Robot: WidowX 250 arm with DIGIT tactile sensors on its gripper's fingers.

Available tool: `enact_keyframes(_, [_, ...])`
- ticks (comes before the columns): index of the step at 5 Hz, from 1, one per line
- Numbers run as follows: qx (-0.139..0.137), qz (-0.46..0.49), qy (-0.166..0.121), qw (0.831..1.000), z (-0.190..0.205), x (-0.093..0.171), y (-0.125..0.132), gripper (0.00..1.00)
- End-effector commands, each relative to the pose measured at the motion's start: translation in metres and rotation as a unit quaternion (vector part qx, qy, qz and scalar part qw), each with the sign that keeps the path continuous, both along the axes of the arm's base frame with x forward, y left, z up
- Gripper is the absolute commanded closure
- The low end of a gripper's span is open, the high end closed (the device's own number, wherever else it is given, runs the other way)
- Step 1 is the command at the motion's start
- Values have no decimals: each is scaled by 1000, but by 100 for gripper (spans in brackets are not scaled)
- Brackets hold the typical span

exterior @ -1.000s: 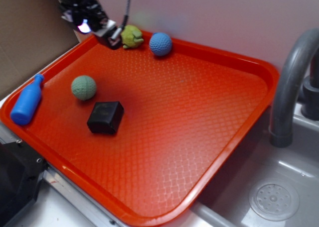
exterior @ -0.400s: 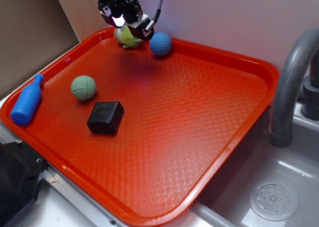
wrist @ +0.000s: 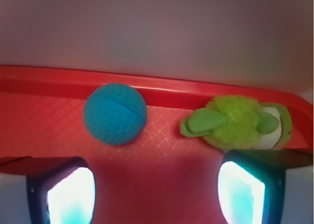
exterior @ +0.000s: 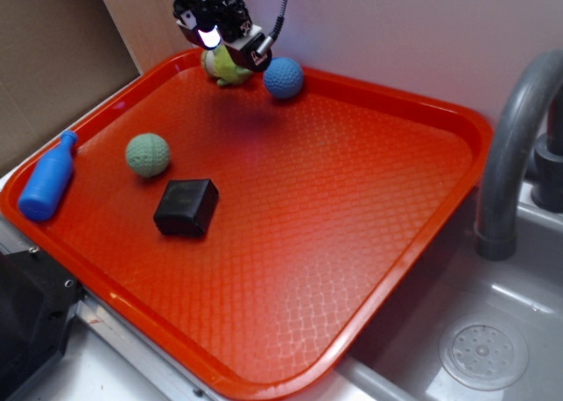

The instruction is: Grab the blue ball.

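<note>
Blue ball [exterior: 283, 77] sits at the far rim of the orange tray [exterior: 369, 243], round, with no long axis to tell. Just left lies a green plush toy [exterior: 225, 67]. Above them the tool [exterior: 230, 49] hangs wide open and empty, moved sideways and down since a moment ago. A grey sink [exterior: 479, 348] lies right.

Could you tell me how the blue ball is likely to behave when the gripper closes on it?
The blue ball is round and loose by the tray rim, so it will probably roll if nudged. Its dimpled surface likely aids grip.
</note>
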State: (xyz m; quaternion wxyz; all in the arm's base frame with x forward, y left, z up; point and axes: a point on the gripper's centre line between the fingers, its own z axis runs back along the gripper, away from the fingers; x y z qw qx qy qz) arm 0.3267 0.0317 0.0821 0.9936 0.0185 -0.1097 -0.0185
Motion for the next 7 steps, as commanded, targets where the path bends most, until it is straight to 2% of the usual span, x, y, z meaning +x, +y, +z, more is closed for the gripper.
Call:
enact_keyframes(1, [-13, -42, -14, 999, -12, 13, -25, 0])
enact_keyframes(2, [-6, -30, -17, 999, -15, 24, -24, 0])
enact_keyframes(3, [-9, -32, -7, 999, -27, 39, -25, 0])
enact_keyframes(5, [-15, -46, 4, 999, -35, 40, -40, 0])
enact_keyframes(6, [-8, -34, -9, 999, -31, 44, -38, 0])
enact_keyframes(7, [-14, -20, -12, 1000, -32, 53, -29, 0])
